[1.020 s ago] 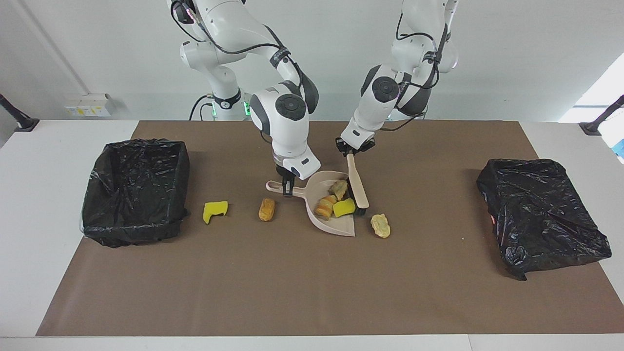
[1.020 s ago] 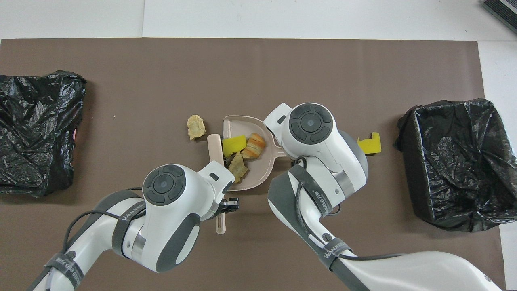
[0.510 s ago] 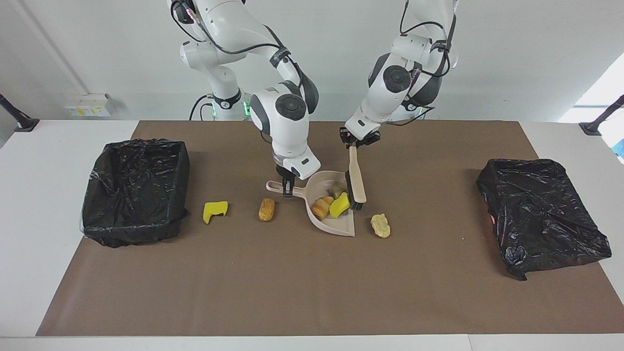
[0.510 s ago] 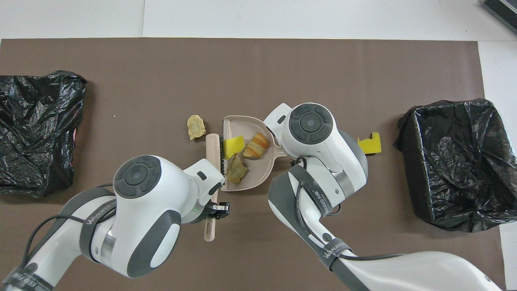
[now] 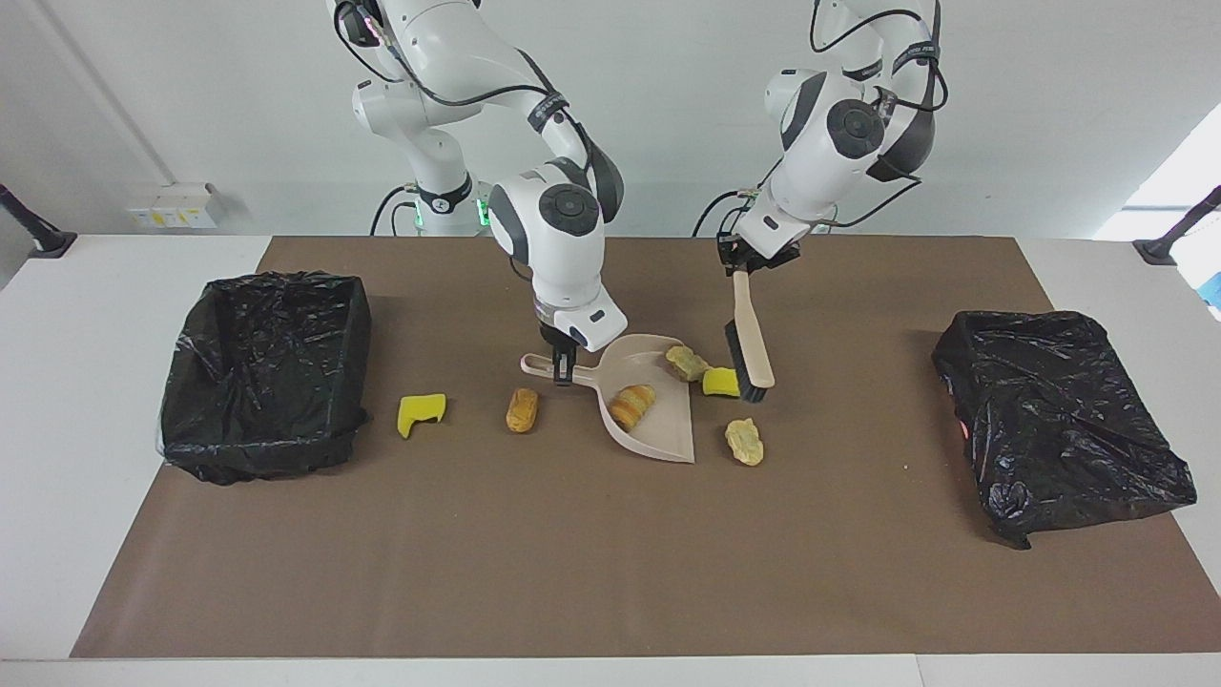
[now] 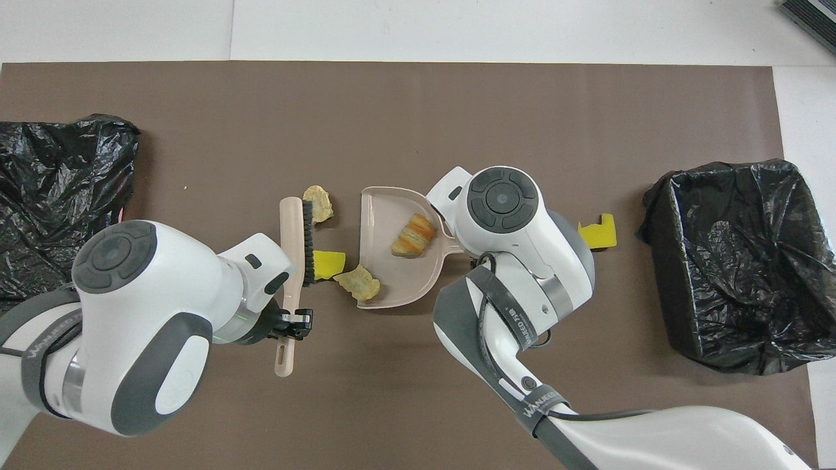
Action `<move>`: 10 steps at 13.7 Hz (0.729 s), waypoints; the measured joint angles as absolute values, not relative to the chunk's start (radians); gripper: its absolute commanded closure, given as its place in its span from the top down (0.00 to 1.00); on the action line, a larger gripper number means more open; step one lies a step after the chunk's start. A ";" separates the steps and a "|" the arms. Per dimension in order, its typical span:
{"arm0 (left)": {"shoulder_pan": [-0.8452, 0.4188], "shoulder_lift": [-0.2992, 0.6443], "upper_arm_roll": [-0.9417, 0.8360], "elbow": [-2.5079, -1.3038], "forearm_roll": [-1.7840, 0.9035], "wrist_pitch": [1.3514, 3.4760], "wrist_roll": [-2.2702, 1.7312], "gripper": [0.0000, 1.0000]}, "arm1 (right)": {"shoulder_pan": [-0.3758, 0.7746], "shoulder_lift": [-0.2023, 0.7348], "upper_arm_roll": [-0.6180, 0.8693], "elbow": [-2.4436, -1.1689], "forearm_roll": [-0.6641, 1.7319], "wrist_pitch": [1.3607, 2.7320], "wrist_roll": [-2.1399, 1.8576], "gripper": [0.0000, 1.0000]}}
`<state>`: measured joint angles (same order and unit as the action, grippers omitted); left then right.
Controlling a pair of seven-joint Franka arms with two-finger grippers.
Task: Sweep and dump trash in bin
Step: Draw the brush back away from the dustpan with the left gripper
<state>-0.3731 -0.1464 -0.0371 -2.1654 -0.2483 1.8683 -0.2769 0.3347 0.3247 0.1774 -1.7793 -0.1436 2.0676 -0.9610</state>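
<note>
The left tool [image 5: 743, 264] is gripping the brush [image 5: 750, 351], bristles raised above a yellow sponge bit [image 5: 720, 383]; the right tool [image 5: 563, 367] is clamping the dustpan [image 5: 658, 425] handle.

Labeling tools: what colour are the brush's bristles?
Black, on the brush with a beige back; clearest in the overhead view.

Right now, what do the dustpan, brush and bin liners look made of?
Dustpan: smooth matte beige, likely moulded plastic. Brush: matching beige back, probably plastic, with dark bristles. Bin liners: thin glossy black plastic film, crinkled and catching highlights.
</note>
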 measured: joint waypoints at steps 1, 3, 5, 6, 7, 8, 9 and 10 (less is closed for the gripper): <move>-0.335 -0.139 -0.036 -2.164 -0.226 1.900 -0.244 0.00 | 0.335 0.325 0.177 -1.779 -0.144 2.068 -0.961 0.00; -0.255 -0.117 -0.033 -2.149 -0.192 1.936 -0.179 0.00 | 0.335 0.325 0.177 -1.779 -0.144 2.068 -0.961 0.00; -0.218 -0.076 -0.031 -2.132 -0.172 1.939 -0.161 0.00 | 0.334 0.325 0.177 -1.779 -0.144 2.068 -0.961 0.00; -0.217 -0.049 -0.033 -2.131 -0.172 1.944 -0.176 0.00 | 0.334 0.325 0.177 -1.779 -0.144 2.068 -0.961 0.00; -0.218 -0.021 -0.039 -2.132 -0.172 1.952 -0.210 0.00 | 0.334 0.325 0.177 -1.779 -0.144 2.068 -0.961 0.00; -0.223 0.006 -0.048 -2.132 -0.173 1.959 -0.247 0.00 | 0.334 0.325 0.177 -1.779 -0.144 2.068 -0.961 0.00; -0.236 0.025 -0.054 -2.136 -0.181 1.968 -0.281 0.00 | 0.335 0.325 0.177 -1.780 -0.144 2.068 -0.961 0.00; -0.259 0.036 -0.057 -2.146 -0.192 1.984 -0.315 0.00 | 0.335 0.325 0.177 -1.780 -0.144 2.068 -0.961 0.00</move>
